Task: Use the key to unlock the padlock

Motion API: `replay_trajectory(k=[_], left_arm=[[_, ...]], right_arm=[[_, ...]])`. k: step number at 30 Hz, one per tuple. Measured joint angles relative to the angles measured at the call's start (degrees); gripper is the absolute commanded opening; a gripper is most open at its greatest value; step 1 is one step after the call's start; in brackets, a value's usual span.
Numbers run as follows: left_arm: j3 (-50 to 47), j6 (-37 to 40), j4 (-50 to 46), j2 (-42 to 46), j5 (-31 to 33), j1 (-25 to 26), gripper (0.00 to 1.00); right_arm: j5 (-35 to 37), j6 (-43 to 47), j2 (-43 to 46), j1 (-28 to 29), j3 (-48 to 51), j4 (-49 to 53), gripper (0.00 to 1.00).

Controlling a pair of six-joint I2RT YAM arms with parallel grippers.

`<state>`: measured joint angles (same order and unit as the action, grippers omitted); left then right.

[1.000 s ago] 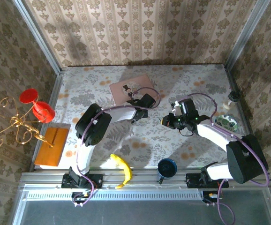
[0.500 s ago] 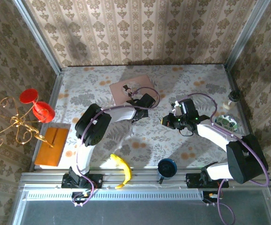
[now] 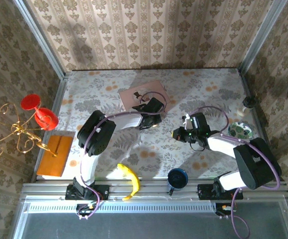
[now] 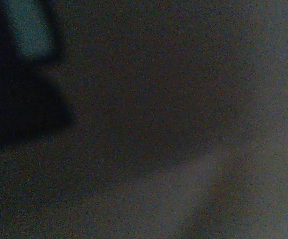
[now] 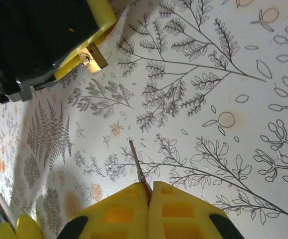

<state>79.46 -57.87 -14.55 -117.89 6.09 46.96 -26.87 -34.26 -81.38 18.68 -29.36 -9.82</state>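
Observation:
In the right wrist view a small brass padlock (image 5: 92, 58) sits between the yellow fingers (image 5: 102, 11) of my left gripper, low over the patterned tablecloth. My right gripper (image 5: 148, 190) is shut on the key (image 5: 138, 165). Its thin blade sticks out from the yellow pads toward the padlock, with a wide gap between them. From above, the left gripper (image 3: 152, 118) is beside the pink box, and the right gripper (image 3: 178, 133) points at it from the right. The left wrist view is dark and blurred.
The pink picture-lidded box (image 3: 140, 93) lies just behind the left gripper. A banana (image 3: 129, 180) and a blue cup (image 3: 177, 178) are near the front edge. An orange block (image 3: 55, 155) and a red goblet (image 3: 40, 115) are at the left, and a patterned bowl (image 3: 241, 131) at the right.
My right gripper has dropped slightly toward the near edge with the key. The left gripper shifted a little, and the pink box behind it turned slightly.

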Motion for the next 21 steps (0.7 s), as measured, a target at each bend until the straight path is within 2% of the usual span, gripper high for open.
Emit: replay_trajectory(k=[10,21], left_arm=[[-2.9,-5.2,1.2,2.7,-5.7,0.0,0.09],[-3.0,-10.0,4.9,2.8,-9.8,0.0,0.08]], right_arm=[[-1.9,1.5,-1.7,0.0,1.7,-10.2,0.0],[-1.8,1.0,-5.1,1.5,1.7,-14.5,0.0]])
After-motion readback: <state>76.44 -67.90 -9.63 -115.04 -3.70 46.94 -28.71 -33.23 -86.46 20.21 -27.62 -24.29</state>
